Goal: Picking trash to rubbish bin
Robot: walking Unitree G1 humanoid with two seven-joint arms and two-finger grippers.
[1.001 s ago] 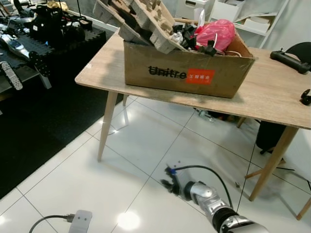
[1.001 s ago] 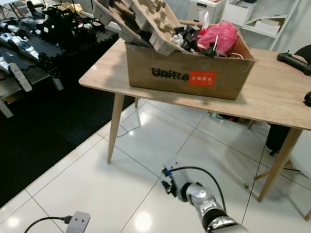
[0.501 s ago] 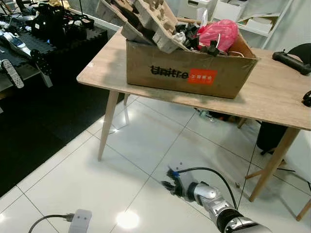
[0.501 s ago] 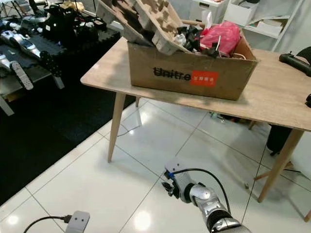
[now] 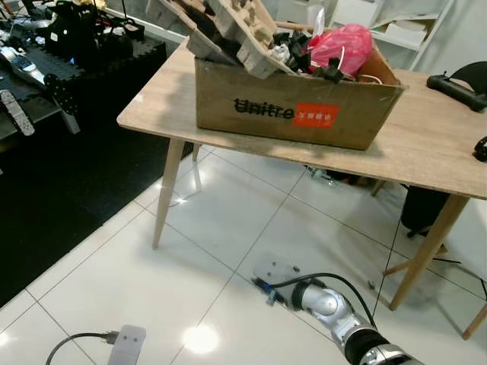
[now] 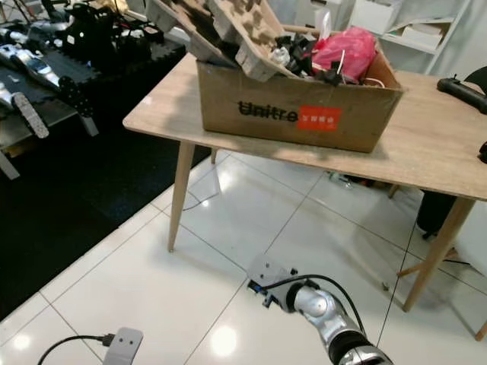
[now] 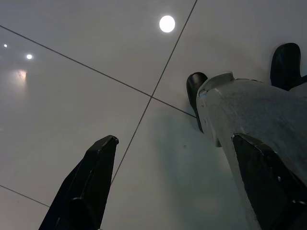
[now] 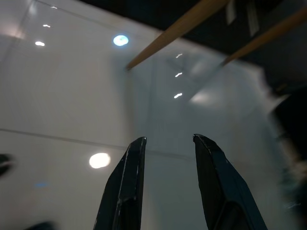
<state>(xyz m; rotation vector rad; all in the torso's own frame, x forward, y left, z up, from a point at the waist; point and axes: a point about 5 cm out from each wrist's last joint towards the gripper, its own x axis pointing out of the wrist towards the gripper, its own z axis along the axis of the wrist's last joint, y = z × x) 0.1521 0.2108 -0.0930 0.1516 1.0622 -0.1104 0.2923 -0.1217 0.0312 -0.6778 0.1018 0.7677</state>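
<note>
Below, my right gripper (image 8: 168,143) hangs over white floor tile, fingers apart and empty. Trash sits heaped in the cardboard box (image 5: 293,103) on the wooden table (image 5: 434,148): molded pulp trays (image 5: 232,34), probably light, stiff; grip an edge.

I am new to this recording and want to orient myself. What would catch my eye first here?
The overfilled cardboard box on the wooden table, with moulded pulp trays and a pink plastic bag sticking out. Below, the right arm reaches low over the glossy white tiled floor, its claw open.
</note>
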